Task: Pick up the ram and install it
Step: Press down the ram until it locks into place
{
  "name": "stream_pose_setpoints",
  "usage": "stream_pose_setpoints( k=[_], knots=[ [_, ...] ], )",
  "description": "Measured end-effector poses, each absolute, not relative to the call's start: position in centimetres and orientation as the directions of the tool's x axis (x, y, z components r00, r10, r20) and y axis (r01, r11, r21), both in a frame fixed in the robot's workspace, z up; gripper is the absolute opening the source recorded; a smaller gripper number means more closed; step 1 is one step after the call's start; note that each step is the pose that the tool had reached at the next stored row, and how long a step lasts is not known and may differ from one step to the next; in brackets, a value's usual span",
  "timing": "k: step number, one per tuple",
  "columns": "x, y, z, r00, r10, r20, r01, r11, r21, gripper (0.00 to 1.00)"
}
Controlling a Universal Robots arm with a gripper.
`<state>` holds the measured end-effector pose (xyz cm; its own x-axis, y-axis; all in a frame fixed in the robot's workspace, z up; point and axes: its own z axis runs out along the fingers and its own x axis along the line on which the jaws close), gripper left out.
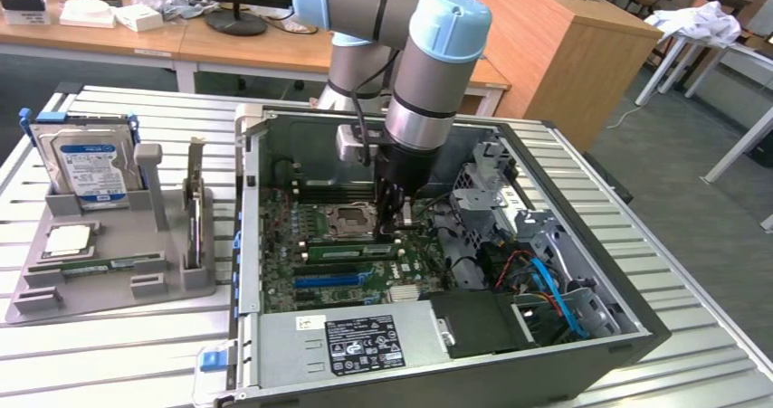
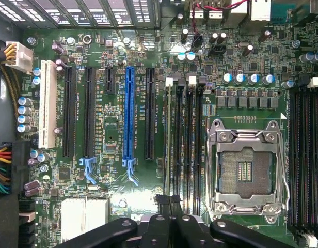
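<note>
Down inside the PC case [image 1: 567,358], right over the memory slots [image 2: 182,144]
Claw [image 1: 399,216] looks clamped shut on the ram [image 2: 169,204], pinched edge-on between its fingertips and lined up with the empty slots beside the open CPU socket [image 2: 247,170]. Can't tell if it's touching yet. Hard drive [image 1: 90,168] sits in its holder on the desk [image 1: 121,354].

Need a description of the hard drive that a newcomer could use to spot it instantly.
On the exterior view's left, beside the open computer case, a grey holder sits on the slatted table. The hard drive stands upright at its far end: silver with a blue-and-white label, unlike the square chip lying flat before it.
</note>
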<state>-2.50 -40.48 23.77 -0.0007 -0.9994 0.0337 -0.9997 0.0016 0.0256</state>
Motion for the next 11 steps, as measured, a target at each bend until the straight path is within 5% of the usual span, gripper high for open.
stream_pose_setpoints(
  k=[11],
  knots=[
    [-2.43, -40.48, 23.77, -0.001, -0.999, 0.034, -1.0, 0.001, 0.026, 0.1]
  ],
)
